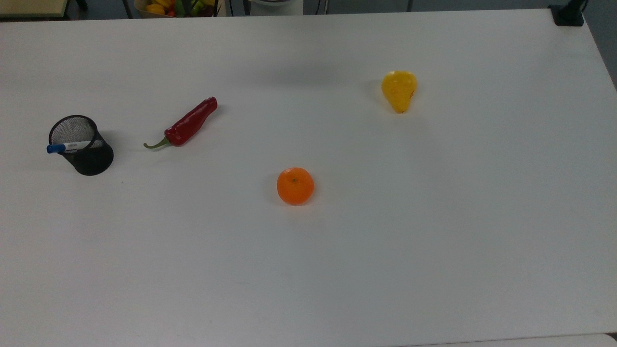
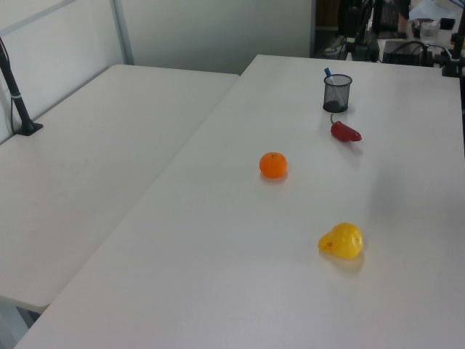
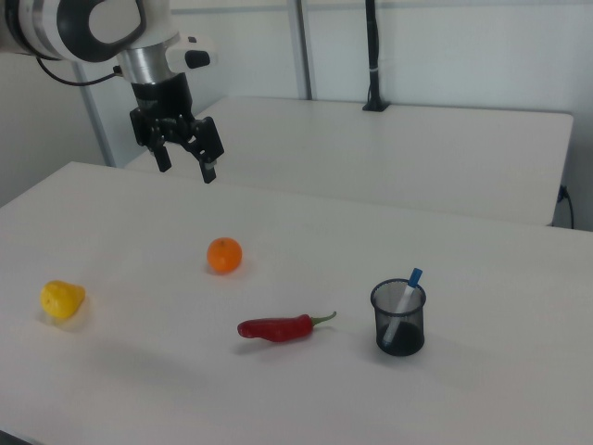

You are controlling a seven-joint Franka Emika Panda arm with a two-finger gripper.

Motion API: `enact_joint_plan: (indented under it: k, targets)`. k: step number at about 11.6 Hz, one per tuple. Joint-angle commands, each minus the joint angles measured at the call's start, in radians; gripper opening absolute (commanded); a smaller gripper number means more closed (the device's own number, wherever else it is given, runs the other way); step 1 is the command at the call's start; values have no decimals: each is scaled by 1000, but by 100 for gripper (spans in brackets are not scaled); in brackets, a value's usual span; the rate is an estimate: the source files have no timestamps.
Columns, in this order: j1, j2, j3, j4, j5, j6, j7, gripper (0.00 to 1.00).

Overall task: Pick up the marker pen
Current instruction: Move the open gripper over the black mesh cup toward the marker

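mesh cup (image 3: 398, 318) walls marker pen (image 3: 404, 298), chilli (image 3: 278, 327) beside

The top view looks steeply down on the bench (image 1: 434, 241) from close above. The left view looks along it from the pear (image 2: 341, 241) end, the right view from the opposite side, lower. All three share the orange (image 1: 295, 186) and cup (image 3: 398, 318).

White table (image 1: 434, 241) with black mesh cup (image 1: 87, 152), red chilli (image 1: 188, 123), orange (image 1: 295, 186), yellow pear (image 1: 399, 89).
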Motion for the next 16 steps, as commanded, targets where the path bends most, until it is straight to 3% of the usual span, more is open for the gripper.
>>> enact_joint_plan:
  k: [1,8,16]
  targets:
    - [-72,-8,-10,27,-13,45,-4,100]
    - [-250,119,-10,18,-67,382,-15,100]
    - [-277,332,-76,12,-131,658,-9,100]
